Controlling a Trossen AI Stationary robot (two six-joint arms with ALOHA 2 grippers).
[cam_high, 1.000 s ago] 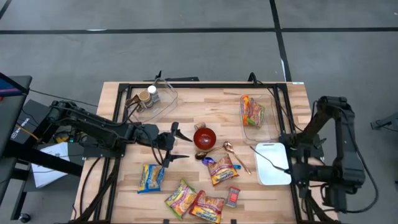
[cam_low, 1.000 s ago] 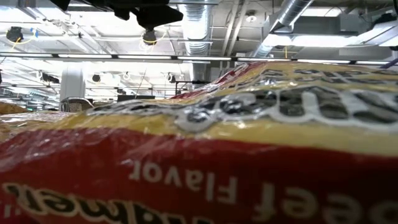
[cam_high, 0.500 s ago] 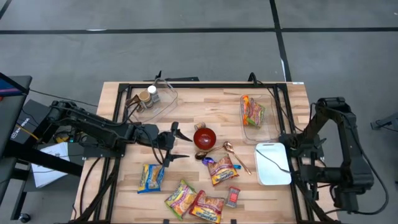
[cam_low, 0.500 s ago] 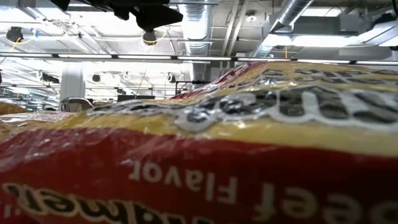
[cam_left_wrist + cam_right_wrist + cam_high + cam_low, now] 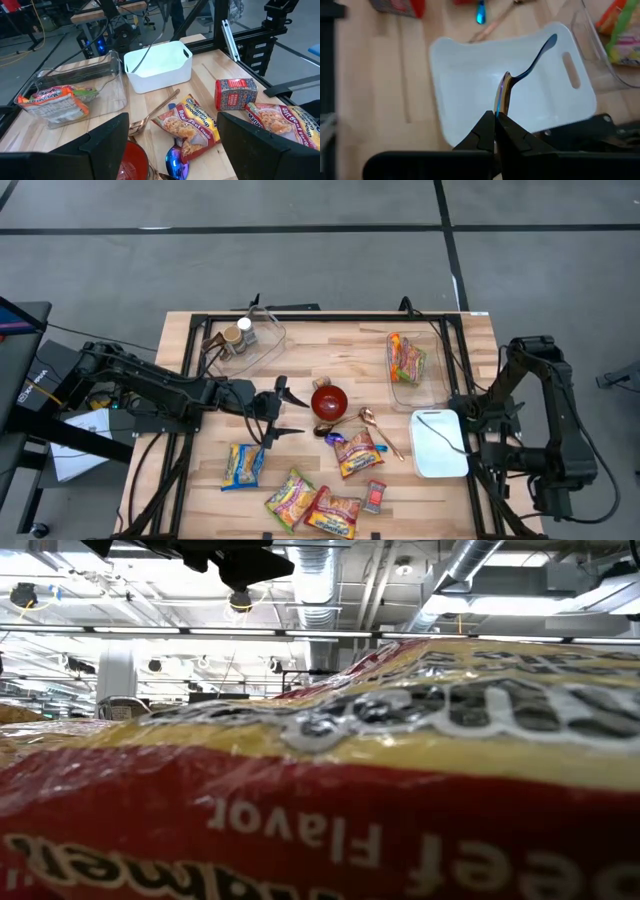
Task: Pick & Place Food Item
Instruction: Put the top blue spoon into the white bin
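Iridescent spoon (image 5: 520,80) is pinched by its bowl end in the shut right hand (image 5: 495,131) above the white bin (image 5: 470,65). Left hand (image 5: 170,150) hangs wide open, empty, beside the red bowl (image 5: 329,401).

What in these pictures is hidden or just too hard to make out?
- Low view: a noodle packet against the lens hides nearly the whole table.
- Left wrist view: the red bowl is cut off by the edge and the left end effector's dark fingers.
- High view: the jars in the clear bin are too small to identify.
- Right wrist view: whether the spoon rests on the white bin's floor cannot be told.
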